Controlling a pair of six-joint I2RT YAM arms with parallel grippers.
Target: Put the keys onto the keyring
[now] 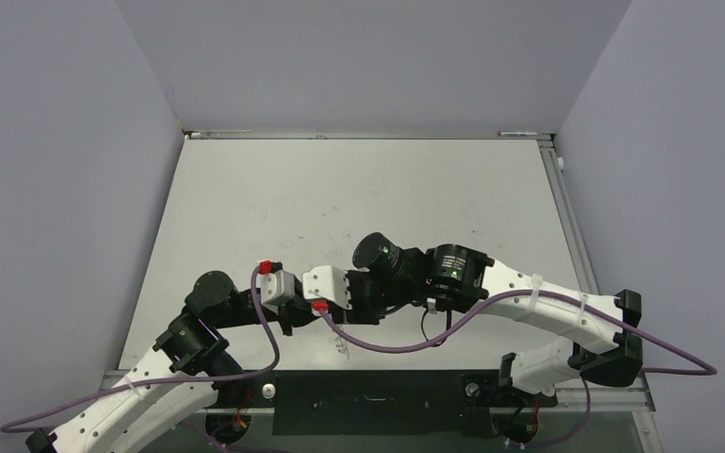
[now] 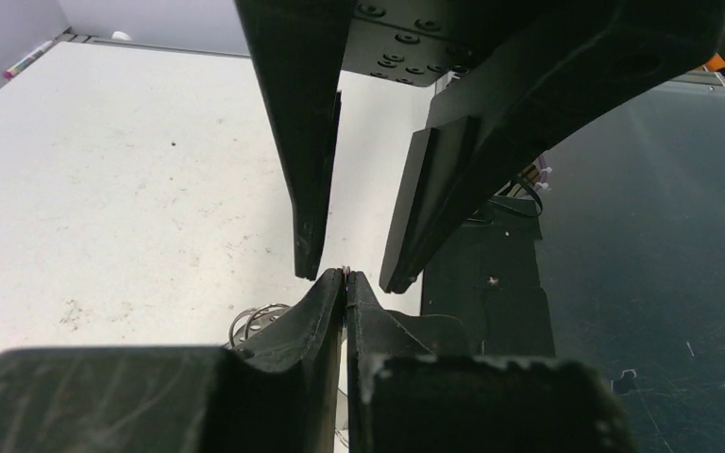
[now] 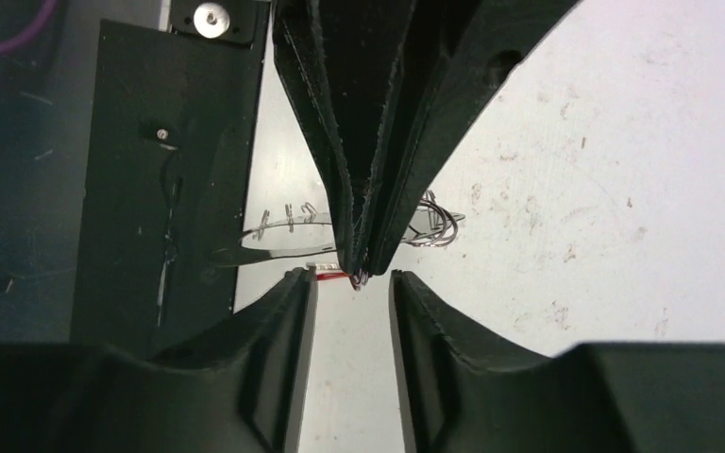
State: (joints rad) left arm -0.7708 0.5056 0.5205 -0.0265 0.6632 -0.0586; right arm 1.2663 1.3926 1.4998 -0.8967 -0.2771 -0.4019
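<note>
- Right wrist view: the right gripper (image 3: pixel 354 283) has its jaws partly open, with a clear gap between them and nothing held.
- The left gripper (image 3: pixel 359 264) comes down from above, and its tips sit just above that gap. Its jaws are pressed fully together.
- At the very tips of the left jaws there is a tiny red and silvery piece, seemingly the key (image 3: pixel 335 273). It lies just inside the mouth of the right jaws, nearer their left finger, and touches neither finger.
- The keyring (image 3: pixel 274 252) is a thin hoop that runs out to the left of the left jaws, behind their tips. Small loops (image 3: pixel 439 226) show on the jaws' other side. I cannot tell whether the hoop rests on the table (image 3: pixel 576 189) or is lifted.
- Left wrist view: the shut left jaws show a speck of silver between their tips, and the open right fingers (image 2: pixel 307 217) straddle it.
- Top view: both wrists meet near the table's near edge.
</note>
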